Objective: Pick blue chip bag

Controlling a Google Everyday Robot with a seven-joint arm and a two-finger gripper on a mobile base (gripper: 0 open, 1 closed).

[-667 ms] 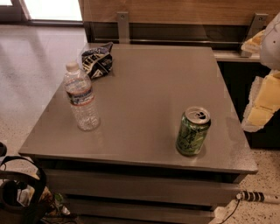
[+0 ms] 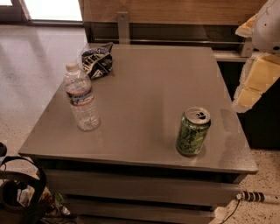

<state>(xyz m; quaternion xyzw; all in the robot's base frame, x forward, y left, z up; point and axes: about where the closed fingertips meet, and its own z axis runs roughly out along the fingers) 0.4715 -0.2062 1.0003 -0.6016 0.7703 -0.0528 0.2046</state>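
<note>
The blue chip bag point(image 2: 97, 61) is a small crumpled navy foil bag with white lettering. It lies at the far left corner of the grey table point(image 2: 148, 87). My gripper point(image 2: 256, 76) shows as white and pale yellow parts at the right edge of the view. It hangs above the table's right side, far from the bag, and nothing is seen in it.
A clear water bottle point(image 2: 81, 98) stands upright in front of the bag on the left. A green soda can point(image 2: 192, 131) stands near the front right. A wooden wall panel point(image 2: 175, 11) runs behind the table. A dark bag point(image 2: 17, 192) sits on the floor at the lower left.
My gripper has shifted slightly up and to the left at the right edge. The bag, bottle and can have not moved.
</note>
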